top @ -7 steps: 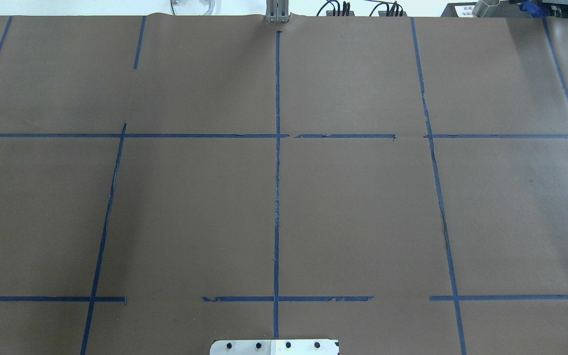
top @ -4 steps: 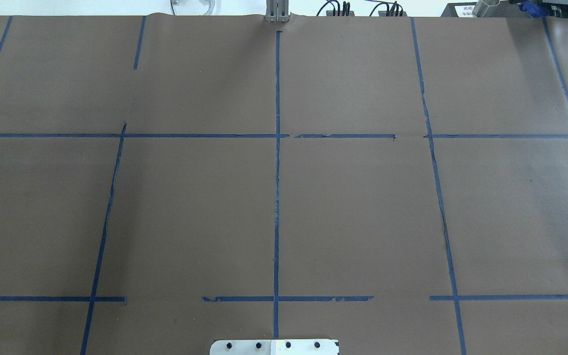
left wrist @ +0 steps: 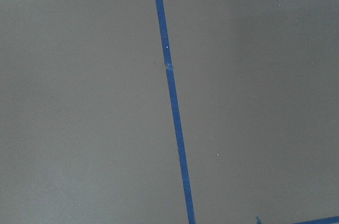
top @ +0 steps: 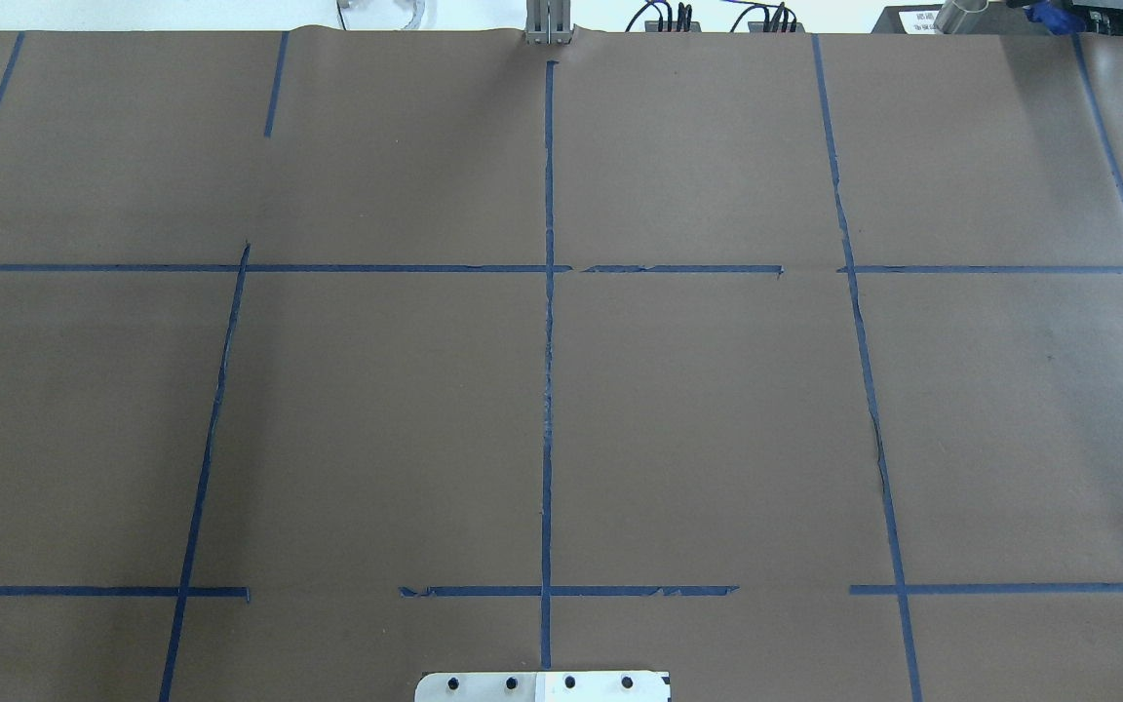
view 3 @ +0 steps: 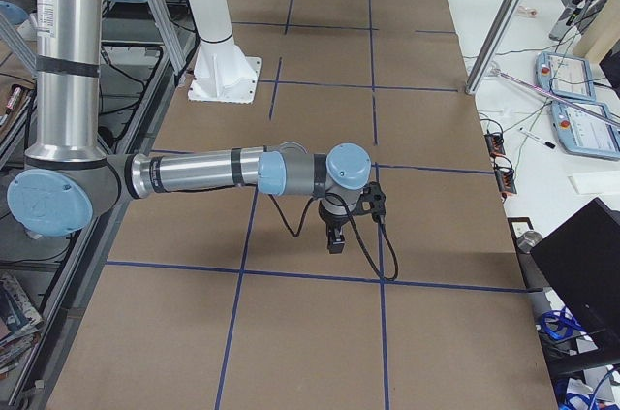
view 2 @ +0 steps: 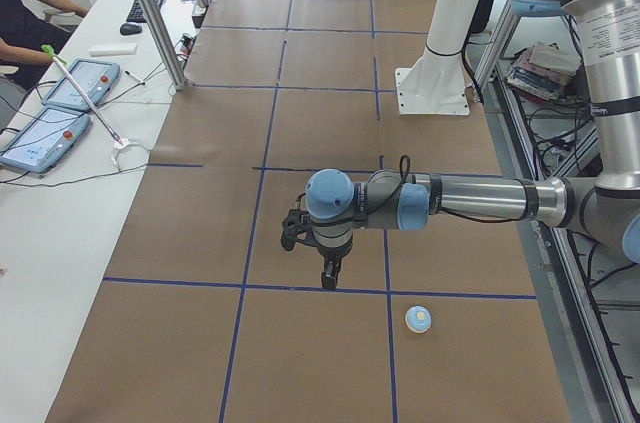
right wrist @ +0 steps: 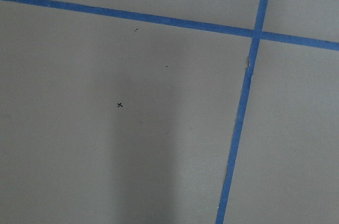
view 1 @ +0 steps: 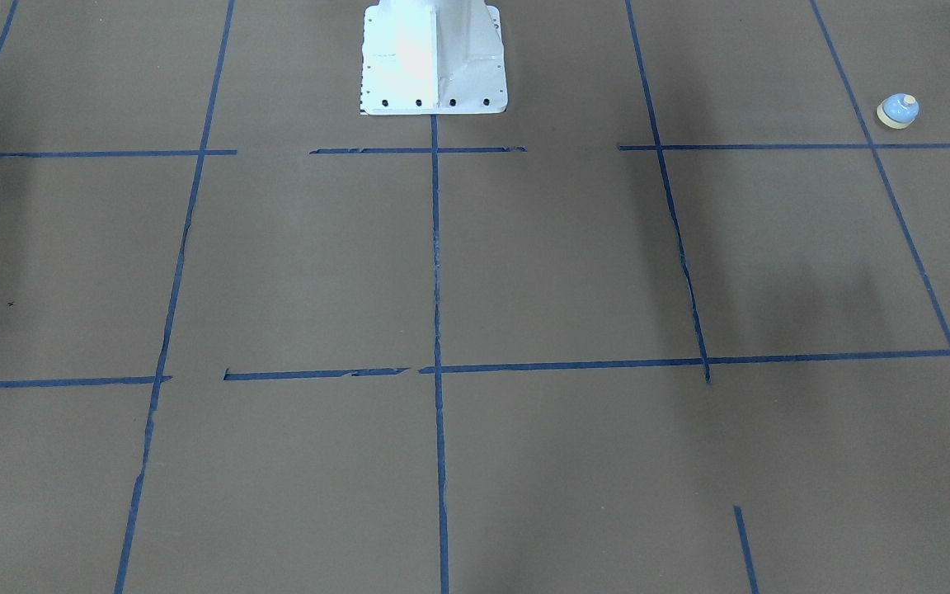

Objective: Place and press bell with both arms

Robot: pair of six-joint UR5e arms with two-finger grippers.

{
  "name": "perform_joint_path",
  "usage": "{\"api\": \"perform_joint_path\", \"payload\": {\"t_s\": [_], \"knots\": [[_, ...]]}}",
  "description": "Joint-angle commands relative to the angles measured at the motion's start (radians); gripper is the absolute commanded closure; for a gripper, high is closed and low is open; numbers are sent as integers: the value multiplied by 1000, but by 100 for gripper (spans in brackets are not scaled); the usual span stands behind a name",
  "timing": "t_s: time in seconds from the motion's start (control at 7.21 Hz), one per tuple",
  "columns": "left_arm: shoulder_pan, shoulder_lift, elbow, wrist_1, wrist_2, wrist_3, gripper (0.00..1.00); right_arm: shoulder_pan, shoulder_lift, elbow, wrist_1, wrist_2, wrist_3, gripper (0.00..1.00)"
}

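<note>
The bell (view 1: 898, 110) stands upright on the table (top: 717, 439), button up, far out on the robot's left. It is just past a crossing of blue tape lines (top: 549, 341) and about level with the front of the white pedestal (view 1: 434, 58). In the view from the table's left end, the left arm (view 2: 470, 198) reaches out level over the brown cover. The left gripper (view 2: 328, 281) points straight down above a tape line, near the bell but apart from it and touching nothing. Only a dark sliver of that arm shows at the edge of the front-facing view, so I cannot tell how far apart its fingers stand, but they hold nothing. In the view from the table's right end, the right arm (view 3: 194, 173) likewise stretches out flat. The right gripper (view 3: 336, 240) hangs tip-down over the cover, well apart from the bell, which sits small at the far end of that view. From this one side view I cannot tell its finger spread either. Both wrist cameras show only brown paper crossed by blue tape, with a small black cross mark (right wrist: 119, 105) under the right one. The cover runs wide between the two arms. Along the table's far long edge stand a metal post (view 2: 150, 13) and the white bench (view 2: 60, 173) carrying tablets.
</note>
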Motion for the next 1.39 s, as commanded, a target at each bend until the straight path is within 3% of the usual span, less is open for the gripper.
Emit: {"api": "perform_joint_path", "payload": {"t_s": [0.0, 0.14, 0.28, 0.83, 1.25], "knots": [[104, 95, 55, -201, 4, -106, 0, -6, 1, 2, 2, 5, 0, 0], [148, 178, 76, -360, 4, -166, 0, -6, 1, 5, 2, 7, 0, 0], [184, 201, 116, -420, 4, -188, 0, -12, 1, 4, 2, 11, -2, 0], [343, 209, 277, -521, 4, -191, 0, -30, -6, 4, 31, 14, 0, 0], [440, 208, 310, -532, -5, -197, 0, -35, -6, 10, 32, 15, 0, 0]]}}
